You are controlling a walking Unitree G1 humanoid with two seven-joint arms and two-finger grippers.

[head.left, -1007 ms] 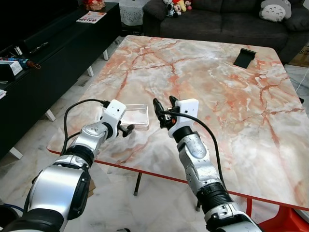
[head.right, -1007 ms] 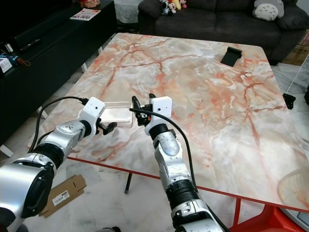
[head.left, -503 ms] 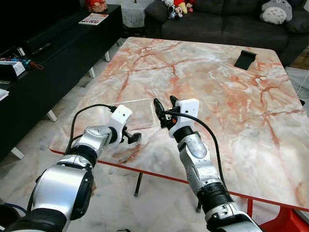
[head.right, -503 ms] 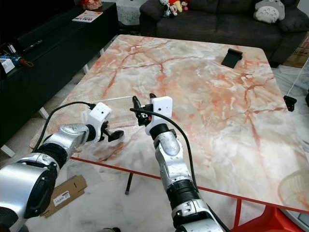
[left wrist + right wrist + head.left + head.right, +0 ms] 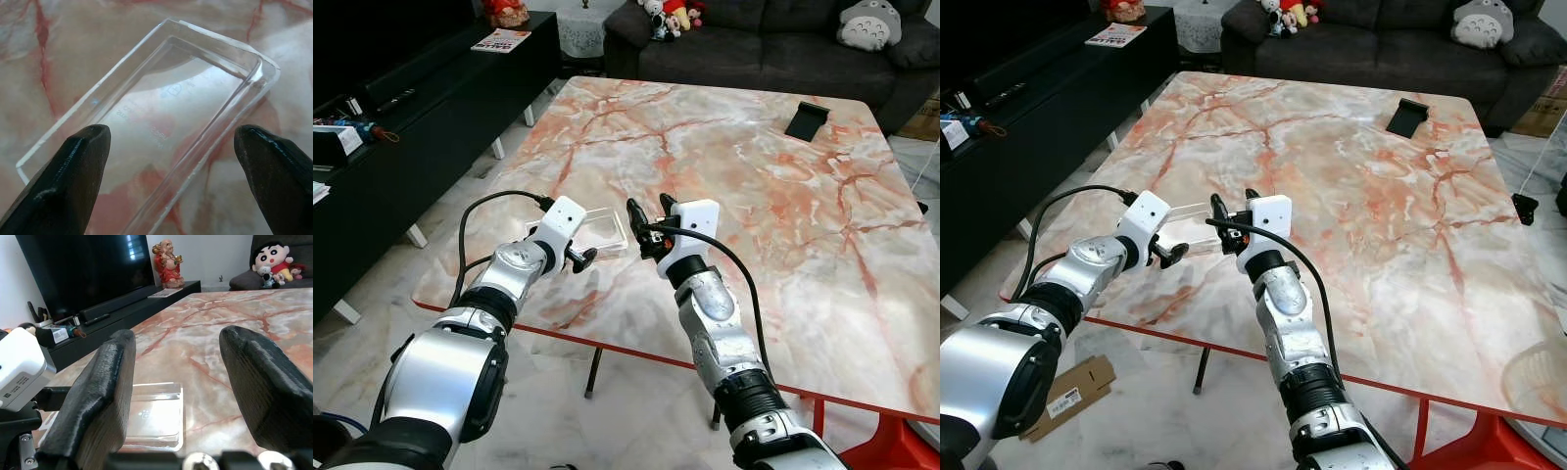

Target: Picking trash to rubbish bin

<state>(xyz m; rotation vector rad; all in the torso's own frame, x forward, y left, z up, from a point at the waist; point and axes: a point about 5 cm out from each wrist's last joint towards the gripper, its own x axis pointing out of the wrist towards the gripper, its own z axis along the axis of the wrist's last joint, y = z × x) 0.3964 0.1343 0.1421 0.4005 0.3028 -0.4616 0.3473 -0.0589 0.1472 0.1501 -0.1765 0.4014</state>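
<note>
The left gripper (image 5: pixel 171 161), fingers spread wide, hovers at the near end of a clear plastic tray (image 5: pixel 602 230) lying flat near the marble table's (image 5: pixel 783 186) front-left edge, its long axis running away from the fingers. Just right of the shallow, empty tray, the right gripper (image 5: pixel 649 217) waits, also spread.

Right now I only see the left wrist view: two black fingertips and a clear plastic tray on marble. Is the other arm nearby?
Observer: Yes, the right gripper hovers just beside the clear tray, fingers open.
Operator: Is the tray near the table's edge?
Observer: Fairly; it lies toward the table's near left corner.
Operator: Anything else on the table?
Observer: A black object sits at the far right, by the dark sofa.
</note>
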